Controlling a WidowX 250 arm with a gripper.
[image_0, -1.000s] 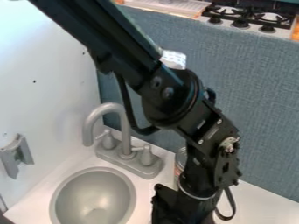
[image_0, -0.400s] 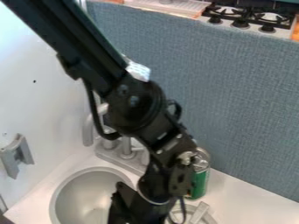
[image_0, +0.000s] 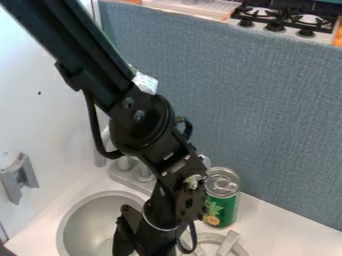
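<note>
Left of the sink basin (image_0: 93, 220), a grey bracket (image_0: 19, 177) on the wall seems too far off to be caught. Behind the basin is the grey faucet (image_0: 127, 177), partly hidden by the arm; a backward swing could rub its base or handles. The gripper (image_0: 139, 241) is low by the basin's right side; how far it is open, and whether it has hold of anything, I cannot tell. If it drops at a poor angle, it could strike the basin's rim. To the basin's right, the green can (image_0: 223, 204) stands upright on the desk (image_0: 280, 227), close beside the arm's wrist in the view, so a rightward sweep might tip it. The looped cable (image_0: 190, 244) could snag on the round grey lid (image_0: 229, 241), right of the basin and in front of the can, and drag it.
</note>
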